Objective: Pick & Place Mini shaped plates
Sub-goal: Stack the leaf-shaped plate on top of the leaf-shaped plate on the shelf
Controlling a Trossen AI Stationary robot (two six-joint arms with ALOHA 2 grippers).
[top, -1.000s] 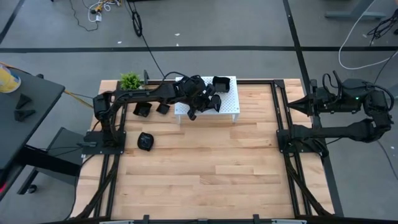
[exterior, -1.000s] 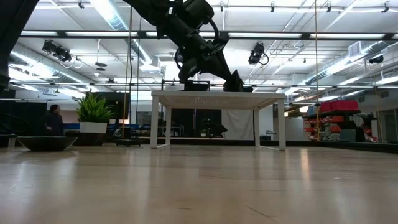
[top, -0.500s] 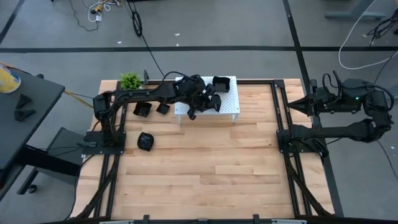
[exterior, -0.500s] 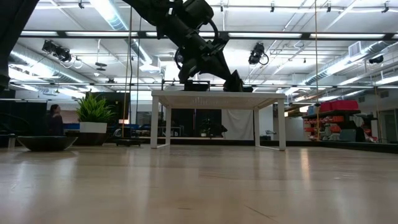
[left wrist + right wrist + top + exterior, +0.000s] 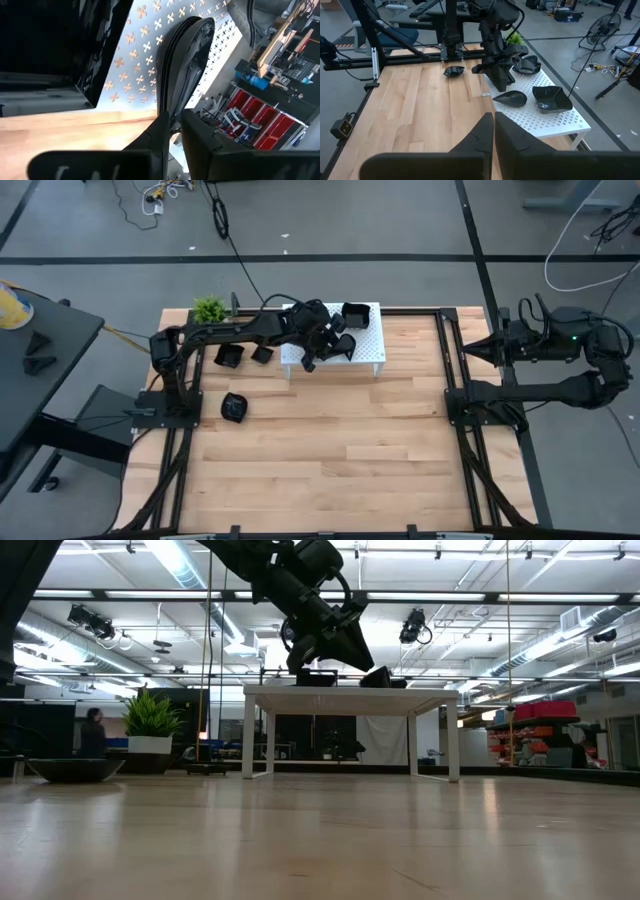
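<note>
My left gripper (image 5: 335,340) reaches over the white perforated stand (image 5: 368,350) and is part open around a glossy black teardrop plate (image 5: 185,60), which also shows in the right wrist view as the teardrop plate (image 5: 510,98). A wavy-edged plate (image 5: 355,313) sits on the stand's far part. More plates (image 5: 527,62) lie on the stand behind the arm. Three plates rest on the table left of the stand: plate (image 5: 228,357), plate (image 5: 262,354) and plate (image 5: 232,407). My right gripper (image 5: 492,348) waits shut at the table's right edge. My left gripper has the teardrop plate's narrow end (image 5: 169,107) loose between its two fingers, one on each face of the rim. The fingers (image 5: 500,80) come slanting down from the table's left side. The plate lies low and nearly level on the stand's top (image 5: 375,677).
A small green plant (image 5: 209,309) stands at the table's far left corner. The stand rests on thin legs (image 5: 248,735). Bare wood spreads across the table's middle and near side (image 5: 340,450). Dark frame rails (image 5: 455,370) run along both sides.
In the low view the teardrop plate has tipped from a steep slant under the left gripper down to nearly level on the stand's top. The left gripper has stayed almost in place above it.
</note>
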